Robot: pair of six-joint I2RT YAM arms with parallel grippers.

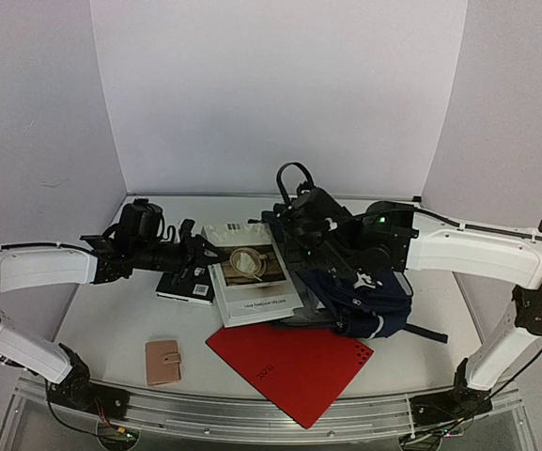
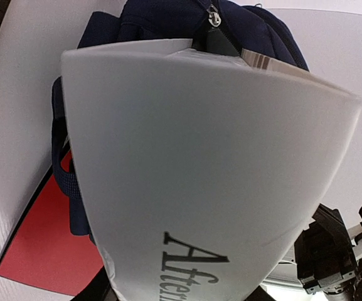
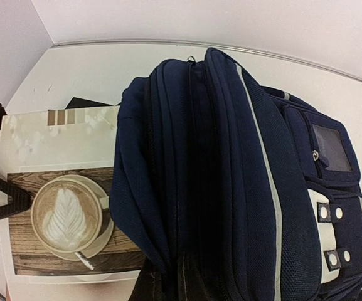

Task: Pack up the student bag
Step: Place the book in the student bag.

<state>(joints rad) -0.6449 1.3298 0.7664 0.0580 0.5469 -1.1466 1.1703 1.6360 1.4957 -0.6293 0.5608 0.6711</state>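
Note:
The student bag (image 1: 372, 303) is a dark navy backpack with grey stripes, lying right of centre. It fills the right wrist view (image 3: 231, 157). My right gripper (image 1: 296, 231) is shut on the bag's fabric at its opening edge, and its fingers are buried in the folds (image 3: 181, 285). A white book with a coffee-cup picture (image 1: 252, 277) lies tilted against the bag's left side. My left gripper (image 1: 207, 252) is shut on the book's left edge. In the left wrist view the book's cover (image 2: 199, 157) hides the fingers, with the bag (image 2: 162, 19) beyond it.
A red folder (image 1: 289, 365) lies at the front centre, partly under the bag. A pink wallet (image 1: 162, 362) lies front left. A black notebook (image 1: 184, 285) lies under the left gripper. White walls enclose the table on three sides.

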